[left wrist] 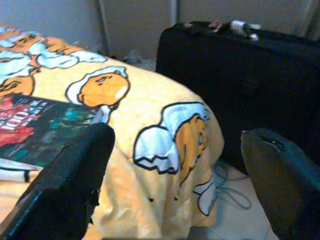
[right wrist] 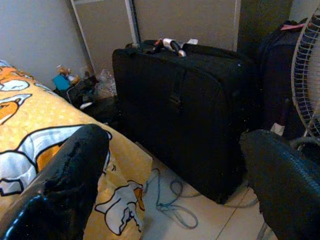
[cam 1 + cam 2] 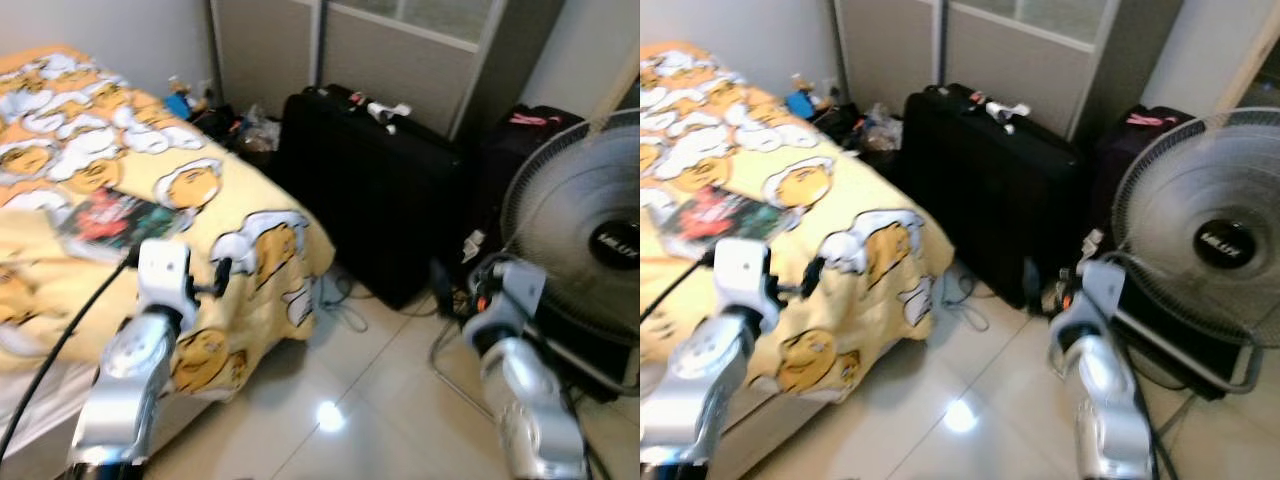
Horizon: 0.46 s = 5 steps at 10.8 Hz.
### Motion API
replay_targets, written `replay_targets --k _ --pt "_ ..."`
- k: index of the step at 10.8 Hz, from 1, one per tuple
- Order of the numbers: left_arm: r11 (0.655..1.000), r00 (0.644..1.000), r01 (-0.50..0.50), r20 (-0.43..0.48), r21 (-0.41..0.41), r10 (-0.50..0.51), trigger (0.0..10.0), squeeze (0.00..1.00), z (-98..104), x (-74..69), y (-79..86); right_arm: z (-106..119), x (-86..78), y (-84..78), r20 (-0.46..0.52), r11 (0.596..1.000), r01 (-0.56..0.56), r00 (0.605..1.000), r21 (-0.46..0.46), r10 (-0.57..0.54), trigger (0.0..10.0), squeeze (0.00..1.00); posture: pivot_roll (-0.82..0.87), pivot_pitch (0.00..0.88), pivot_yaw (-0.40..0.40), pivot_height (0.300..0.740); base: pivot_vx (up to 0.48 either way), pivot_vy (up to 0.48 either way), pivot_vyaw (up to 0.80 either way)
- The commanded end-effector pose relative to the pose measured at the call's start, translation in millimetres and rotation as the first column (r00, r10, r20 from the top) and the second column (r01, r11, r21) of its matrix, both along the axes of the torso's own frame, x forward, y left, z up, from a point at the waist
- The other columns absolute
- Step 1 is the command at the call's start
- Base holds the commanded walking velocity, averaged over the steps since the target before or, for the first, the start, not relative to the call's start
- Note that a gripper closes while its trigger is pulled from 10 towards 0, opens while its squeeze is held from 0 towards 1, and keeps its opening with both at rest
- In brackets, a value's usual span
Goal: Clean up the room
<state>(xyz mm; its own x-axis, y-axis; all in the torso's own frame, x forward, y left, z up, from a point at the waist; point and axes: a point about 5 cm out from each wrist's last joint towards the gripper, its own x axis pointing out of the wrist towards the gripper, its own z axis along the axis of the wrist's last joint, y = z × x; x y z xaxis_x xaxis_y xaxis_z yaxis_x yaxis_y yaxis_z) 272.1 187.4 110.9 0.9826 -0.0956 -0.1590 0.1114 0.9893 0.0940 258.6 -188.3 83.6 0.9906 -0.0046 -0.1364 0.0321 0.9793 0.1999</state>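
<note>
A dark magazine (image 3: 112,222) with a red and green cover lies on the bed's yellow cartoon blanket (image 3: 250,250). My left gripper (image 1: 175,170) is open and held above the blanket's edge, just right of the magazine, with nothing between its fingers (image 1: 75,175). My right gripper (image 2: 175,175) is open too, hovering over the tiled floor near the right end of a black suitcase (image 3: 370,190). Small clutter (image 3: 200,105) is heaped on the floor in the far corner beside the bed.
A standing fan (image 3: 585,235) is close on my right, beside my right arm. A second dark bag (image 3: 530,130) stands behind it. A loose cable (image 3: 340,300) curls on the floor in front of the suitcase. Sliding panels (image 3: 400,60) close off the back.
</note>
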Motion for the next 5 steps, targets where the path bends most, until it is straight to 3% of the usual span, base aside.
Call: replay_targets --k 1,5 --pt "1.0 1.0 -0.012 0.014 0.009 0.012 10.0 0.0 2.0 2.9 2.7 0.4 3.8 1.8 -0.003 1.0 0.004 1.0 0.014 -0.004 10.0 0.0 -0.05 0.0 -0.031 0.74 0.0 0.3 0.0" --pt "1.0 0.999 -0.013 0.047 0.002 0.013 10.0 0.0 8.9 13.4 -1.1 10.1 14.9 1.8 0.029 1.0 -0.005 1.0 -0.013 0.006 10.0 0.0 -0.05 0.0 -0.034 0.74 0.0 0.336 0.0"
